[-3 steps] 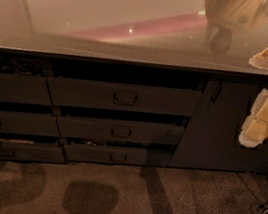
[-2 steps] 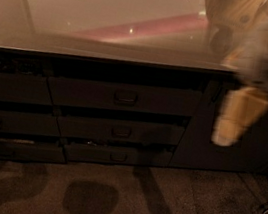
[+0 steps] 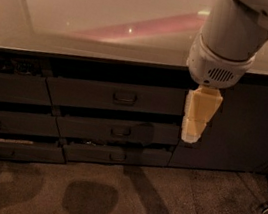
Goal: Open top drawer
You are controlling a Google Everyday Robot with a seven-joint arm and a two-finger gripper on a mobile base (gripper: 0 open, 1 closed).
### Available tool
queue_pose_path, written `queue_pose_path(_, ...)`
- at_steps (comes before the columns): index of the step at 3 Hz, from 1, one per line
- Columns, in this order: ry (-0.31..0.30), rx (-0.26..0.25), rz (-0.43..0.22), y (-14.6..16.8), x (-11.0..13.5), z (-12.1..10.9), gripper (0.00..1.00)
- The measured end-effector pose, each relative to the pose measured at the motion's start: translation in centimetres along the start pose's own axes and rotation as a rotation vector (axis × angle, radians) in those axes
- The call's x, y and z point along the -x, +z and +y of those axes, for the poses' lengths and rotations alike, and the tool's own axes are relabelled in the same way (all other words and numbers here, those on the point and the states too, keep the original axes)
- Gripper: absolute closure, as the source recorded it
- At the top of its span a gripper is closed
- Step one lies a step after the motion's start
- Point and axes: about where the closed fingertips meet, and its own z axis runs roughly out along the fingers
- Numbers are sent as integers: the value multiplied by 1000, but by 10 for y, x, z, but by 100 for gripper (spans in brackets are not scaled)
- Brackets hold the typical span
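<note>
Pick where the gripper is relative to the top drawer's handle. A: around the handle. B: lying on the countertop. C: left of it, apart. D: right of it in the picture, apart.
D: the gripper hangs at the right end of the top drawer, clear of its handle.

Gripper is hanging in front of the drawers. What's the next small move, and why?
Probably slide the gripper left and a little up, toward the handle of the top drawer. The gripper hangs by that drawer's right edge, tip pointing down, well apart from the handle it needs to reach.
</note>
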Motion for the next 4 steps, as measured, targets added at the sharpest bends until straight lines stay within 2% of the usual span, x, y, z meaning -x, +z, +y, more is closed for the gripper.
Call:
queue_pose_path(1,-58,15,3,9,23,-3,0)
queue_pose_path(2,-144,39,37,27,65,-3,0)
queue_pose_path(3,-254,55,72,50,119,4,0)
queue_pose_path(4,-254,54,71,49,119,4,0)
